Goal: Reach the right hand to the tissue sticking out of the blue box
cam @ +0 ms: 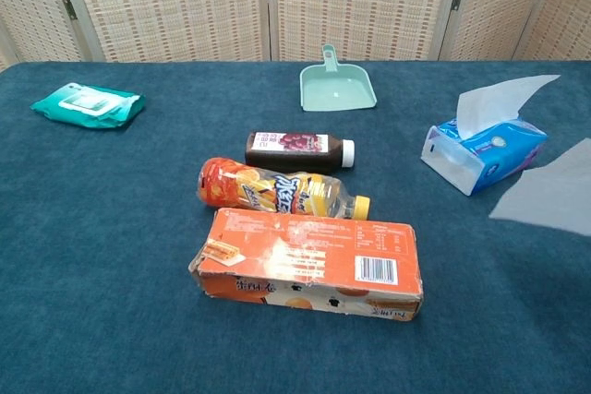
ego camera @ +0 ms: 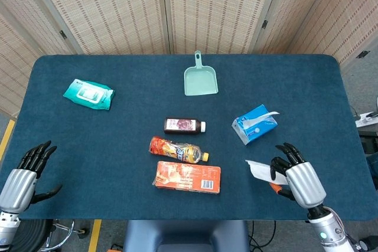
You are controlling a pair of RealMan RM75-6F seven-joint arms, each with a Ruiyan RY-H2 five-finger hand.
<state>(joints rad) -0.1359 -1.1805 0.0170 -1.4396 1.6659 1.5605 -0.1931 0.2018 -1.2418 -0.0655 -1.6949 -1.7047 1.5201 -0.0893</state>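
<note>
The blue tissue box [ego camera: 255,124] [cam: 485,154] lies at the right of the table, with a white tissue [cam: 499,101] sticking up out of its top. My right hand [ego camera: 297,181] is near the front right edge, well in front of the box. It pinches a loose white tissue [ego camera: 258,170] [cam: 552,193] that hangs free over the cloth. The chest view shows this sheet but not the hand. My left hand [ego camera: 23,174] hovers at the front left corner, fingers apart, holding nothing.
A mint dustpan [ego camera: 200,78] lies at the back centre and a teal wipes pack [ego camera: 88,94] at the left. In the middle lie a dark juice bottle [ego camera: 184,125], an orange drink bottle [ego camera: 176,149] and an orange carton [ego camera: 188,176].
</note>
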